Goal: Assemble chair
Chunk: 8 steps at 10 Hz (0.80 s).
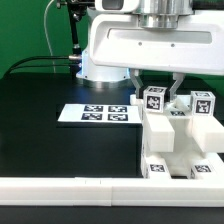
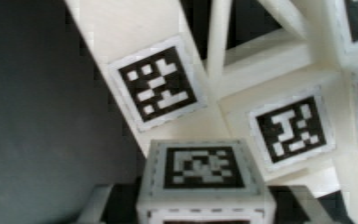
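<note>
The white blocky chair [image 1: 182, 140] stands at the exterior view's right, with square tags on its tops and front. My gripper [image 1: 155, 96] hangs right over it, its fingers on either side of a small tagged white cube on the chair's left side. In the wrist view the gripper [image 2: 206, 206] is shut on that tagged cube [image 2: 202, 168], with dark fingers [image 2: 119, 206] pressed against both its sides. Behind it are other tagged chair panels [image 2: 158, 85] and slanted braces [image 2: 291, 128]. The cube's lower end is hidden.
The marker board [image 1: 97, 114] lies flat on the black table to the exterior view's left of the chair. A long low white rail [image 1: 100, 186] runs along the front edge. The robot's base [image 1: 100, 68] and cables stand at the back.
</note>
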Available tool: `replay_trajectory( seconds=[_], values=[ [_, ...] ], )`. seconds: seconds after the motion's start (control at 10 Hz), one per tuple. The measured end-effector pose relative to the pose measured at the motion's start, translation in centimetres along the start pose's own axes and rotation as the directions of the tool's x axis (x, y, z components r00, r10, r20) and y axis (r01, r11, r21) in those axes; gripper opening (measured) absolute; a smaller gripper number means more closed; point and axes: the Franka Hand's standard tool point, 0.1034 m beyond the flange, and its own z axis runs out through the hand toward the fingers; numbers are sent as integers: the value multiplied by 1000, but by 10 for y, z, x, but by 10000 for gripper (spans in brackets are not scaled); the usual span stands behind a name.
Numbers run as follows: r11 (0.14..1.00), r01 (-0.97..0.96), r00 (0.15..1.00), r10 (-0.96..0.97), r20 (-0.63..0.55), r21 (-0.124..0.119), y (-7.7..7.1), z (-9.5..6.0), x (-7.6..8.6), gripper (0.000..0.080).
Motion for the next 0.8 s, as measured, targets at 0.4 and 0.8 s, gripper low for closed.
replay_trajectory(
  seconds=[0.4, 0.8],
  values=[
    [917, -398, 917, 398, 5, -7, 0, 1, 1, 281],
    [639, -769, 639, 769, 19, -5, -1, 0, 1, 281]
  ],
)
